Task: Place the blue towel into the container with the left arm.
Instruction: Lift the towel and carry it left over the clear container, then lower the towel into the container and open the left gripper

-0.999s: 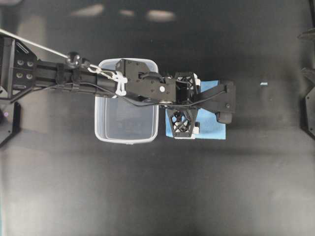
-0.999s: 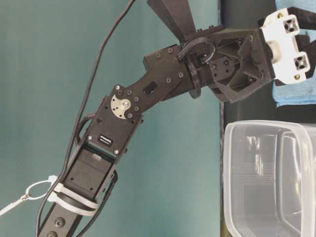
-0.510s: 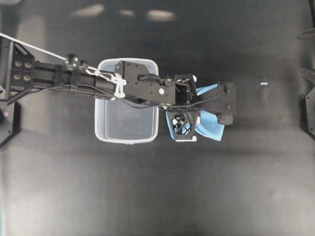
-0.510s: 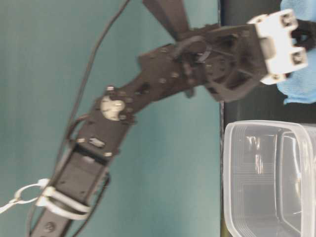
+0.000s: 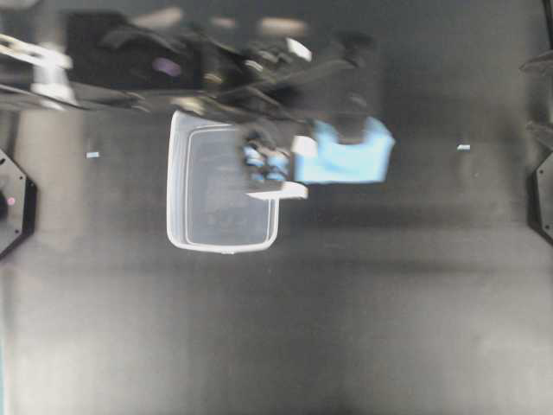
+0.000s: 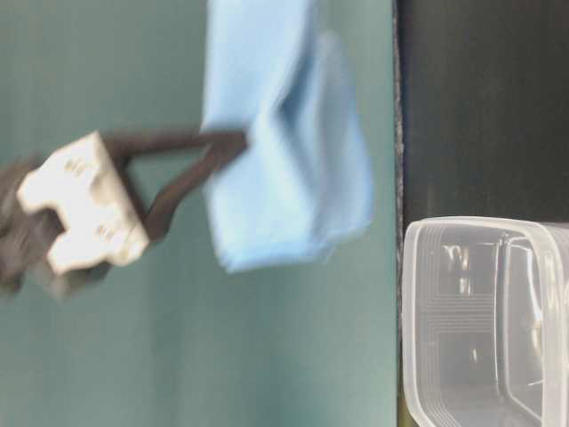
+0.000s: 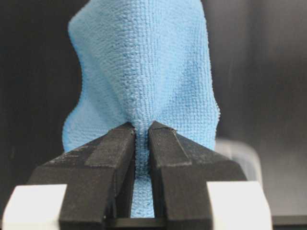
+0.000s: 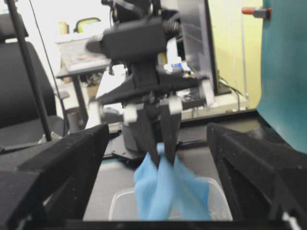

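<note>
My left gripper (image 7: pixel 140 127) is shut on a fold of the blue towel (image 7: pixel 144 67). The towel hangs bunched from the jaws, high above the table. In the overhead view the blurred left gripper (image 5: pixel 350 131) holds the towel (image 5: pixel 346 160) just right of the clear container (image 5: pixel 177 186). In the table-level view the towel (image 6: pixel 284 133) hangs from the gripper (image 6: pixel 233 144), up and left of the container (image 6: pixel 418 311), which looks empty. My right gripper (image 8: pixel 158 132) is open and empty, facing the left gripper (image 8: pixel 163 146), the towel (image 8: pixel 168 191) and the container (image 8: pixel 115 201).
The black table (image 5: pixel 346 328) spreads around the container. A small pale speck (image 5: pixel 463 148) lies at the right, another (image 5: pixel 92 155) at the left. Parts of the right arm (image 5: pixel 543 186) show at the right edge.
My left gripper has lifted the towel off the table beside the container. It has risen high and swung a little toward the far side, with the towel hanging from it.
</note>
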Action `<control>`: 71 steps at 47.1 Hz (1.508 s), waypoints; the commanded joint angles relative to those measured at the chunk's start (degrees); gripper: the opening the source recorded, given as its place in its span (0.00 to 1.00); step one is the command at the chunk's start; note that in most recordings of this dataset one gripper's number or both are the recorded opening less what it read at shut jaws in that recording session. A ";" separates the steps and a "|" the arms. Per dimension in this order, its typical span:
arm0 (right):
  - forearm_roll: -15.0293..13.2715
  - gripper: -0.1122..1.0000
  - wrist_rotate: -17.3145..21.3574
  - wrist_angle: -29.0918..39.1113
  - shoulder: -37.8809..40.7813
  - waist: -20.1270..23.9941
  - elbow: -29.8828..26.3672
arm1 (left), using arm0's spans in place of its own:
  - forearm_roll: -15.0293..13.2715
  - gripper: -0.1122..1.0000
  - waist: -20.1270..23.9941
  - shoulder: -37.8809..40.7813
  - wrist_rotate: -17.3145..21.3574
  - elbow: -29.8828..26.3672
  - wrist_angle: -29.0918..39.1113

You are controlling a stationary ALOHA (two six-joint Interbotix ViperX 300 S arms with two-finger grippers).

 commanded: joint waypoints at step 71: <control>0.18 0.81 0.09 -0.62 0.62 -0.18 -0.26 | 0.09 0.90 0.18 -24.17 -1.32 28.39 -18.19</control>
